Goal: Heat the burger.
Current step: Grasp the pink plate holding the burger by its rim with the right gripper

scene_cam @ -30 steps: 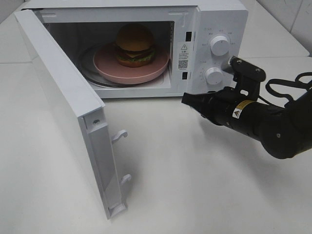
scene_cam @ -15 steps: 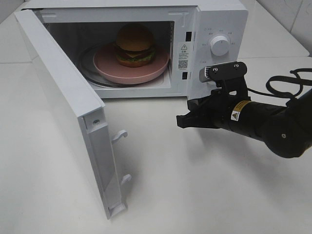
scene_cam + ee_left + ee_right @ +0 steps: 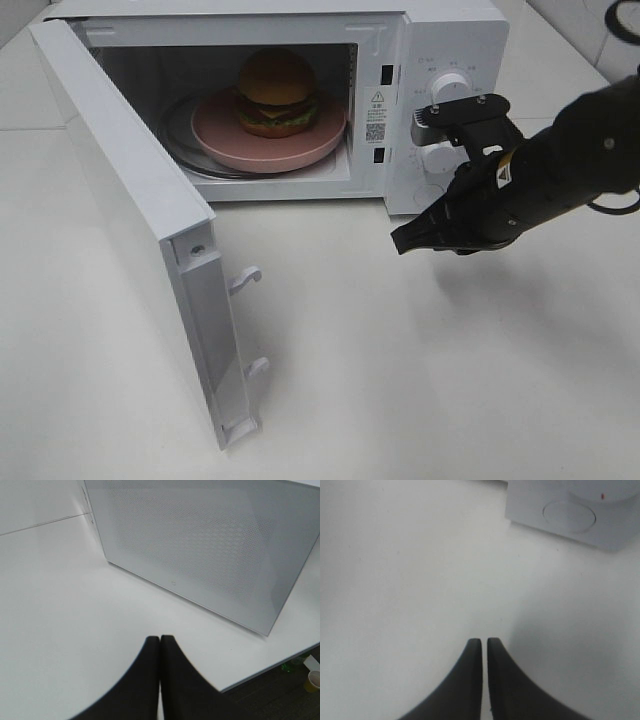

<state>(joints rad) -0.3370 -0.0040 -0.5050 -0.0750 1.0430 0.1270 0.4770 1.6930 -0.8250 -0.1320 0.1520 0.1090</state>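
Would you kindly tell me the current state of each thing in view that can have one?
microwave: open, loaded.
door: swung wide open.
burger: upright on the pink plate, inside the microwave.
pink plate: inside the microwave, carrying the burger.
left gripper: shut, empty.
right gripper: shut, empty, over the table in front of the microwave.

white tabletop [image 3: 400, 380], matte, evenly lit; seam [image 3: 45, 524] between panels. dark floor [image 3: 280, 695] beyond the table edge.
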